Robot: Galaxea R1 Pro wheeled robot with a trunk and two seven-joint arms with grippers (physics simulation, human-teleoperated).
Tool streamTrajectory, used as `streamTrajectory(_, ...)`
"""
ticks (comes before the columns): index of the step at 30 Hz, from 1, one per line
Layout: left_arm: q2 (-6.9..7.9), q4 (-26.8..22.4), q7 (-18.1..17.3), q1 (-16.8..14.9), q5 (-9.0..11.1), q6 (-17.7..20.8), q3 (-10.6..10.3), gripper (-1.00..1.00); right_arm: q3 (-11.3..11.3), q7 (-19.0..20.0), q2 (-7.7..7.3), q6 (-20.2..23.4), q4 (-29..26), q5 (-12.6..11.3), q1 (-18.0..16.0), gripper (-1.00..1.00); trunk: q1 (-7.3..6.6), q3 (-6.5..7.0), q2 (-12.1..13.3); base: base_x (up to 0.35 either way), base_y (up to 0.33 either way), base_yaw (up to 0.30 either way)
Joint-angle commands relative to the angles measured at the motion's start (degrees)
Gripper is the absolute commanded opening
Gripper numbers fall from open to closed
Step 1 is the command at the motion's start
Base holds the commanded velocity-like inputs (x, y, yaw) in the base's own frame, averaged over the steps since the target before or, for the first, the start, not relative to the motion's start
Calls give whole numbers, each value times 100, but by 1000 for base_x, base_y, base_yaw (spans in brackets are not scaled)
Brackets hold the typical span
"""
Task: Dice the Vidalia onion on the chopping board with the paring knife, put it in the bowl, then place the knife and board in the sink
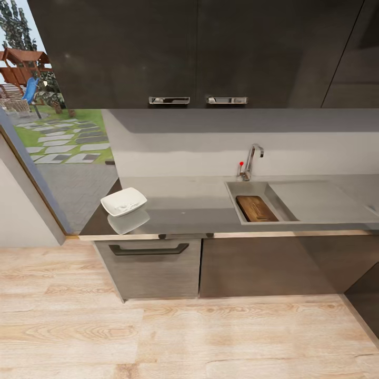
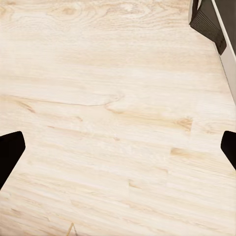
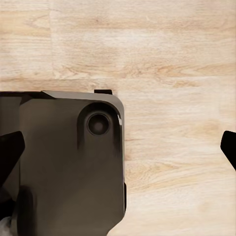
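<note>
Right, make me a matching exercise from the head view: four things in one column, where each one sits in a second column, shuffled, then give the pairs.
Things
1. chopping board
2. bowl
3. tap
4. dark bar handle

Places
A. on the drawer front below the countertop
B. at the countertop's left end, near the window
C. lying in the basin of the sink
D. standing behind the basin, against the back wall

Pairs: 1-C, 2-B, 3-D, 4-A
</note>
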Motion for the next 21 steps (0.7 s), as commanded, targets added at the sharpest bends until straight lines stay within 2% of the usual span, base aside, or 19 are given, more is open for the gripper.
streamTrajectory(1, 1, -12, 16, 3, 60, -7, -51, 100, 51, -14, 2, -20, 5, -59, -4, 100, 3, -10, -10, 0, 0, 0)
streamTrajectory(21, 1, -12, 16, 3, 60, -7, -51, 100, 51, -13, 1, -20, 7, -59, -4, 100, 3, -10, -10, 0, 0, 0)
